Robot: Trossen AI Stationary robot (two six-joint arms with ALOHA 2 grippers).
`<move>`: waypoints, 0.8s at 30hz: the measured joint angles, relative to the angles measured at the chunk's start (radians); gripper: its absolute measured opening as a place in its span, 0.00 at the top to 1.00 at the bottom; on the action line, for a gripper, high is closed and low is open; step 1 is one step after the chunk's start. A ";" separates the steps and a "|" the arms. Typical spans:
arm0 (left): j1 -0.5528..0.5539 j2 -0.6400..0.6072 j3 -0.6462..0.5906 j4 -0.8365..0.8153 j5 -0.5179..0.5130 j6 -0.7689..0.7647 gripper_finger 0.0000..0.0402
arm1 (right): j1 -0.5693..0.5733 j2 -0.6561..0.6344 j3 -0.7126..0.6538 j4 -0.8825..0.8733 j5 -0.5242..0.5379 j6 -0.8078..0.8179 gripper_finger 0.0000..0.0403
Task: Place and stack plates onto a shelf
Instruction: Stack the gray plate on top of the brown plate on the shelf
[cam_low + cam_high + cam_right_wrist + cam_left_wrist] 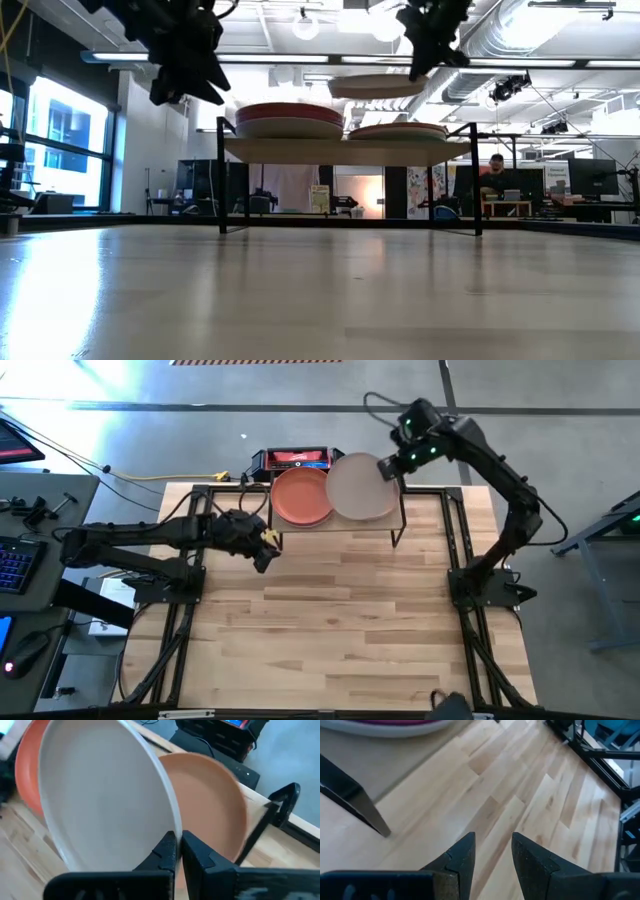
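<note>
We see the right gripper (178, 851), jaws pinching the rim of an off-white plate (362, 487), holding it in the air above the right-hand stack (398, 131) on the shelf (340, 150), at the far edge of the bench (340, 620). The left-hand stack (301, 496), topped by a terracotta plate, sits beside it on the same board. The left gripper (492, 854) hangs near the shelf's left legs, jaws spread and empty.

We judge the risks this way. The plate is gripped only at one edge, so it could sag or slip out before it is level over the stack. In the right wrist view it overlaps both the tan plate (215, 805) below and the terracotta one, so a release off-centre could leave it bridging the two stacks or sliding off the back. A hard set-down might also shift the piles on the narrow board.

As for writing, the red-and-black box (295, 458) behind the shelf carries a label, but we cannot read it; no other brand or lettering is legible.
</note>
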 joint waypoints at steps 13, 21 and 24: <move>0.070 0.000 0.000 0.000 0.000 0.010 0.71 | -0.271 0.072 0.000 -0.030 -0.283 -0.031 1.00; 0.082 0.000 0.000 0.000 0.001 0.008 0.71 | -0.284 0.140 0.000 -0.093 -0.283 -0.069 1.00; 0.082 0.000 0.000 0.000 0.002 -0.005 0.71 | -0.281 0.158 0.000 -0.095 -0.283 -0.064 1.00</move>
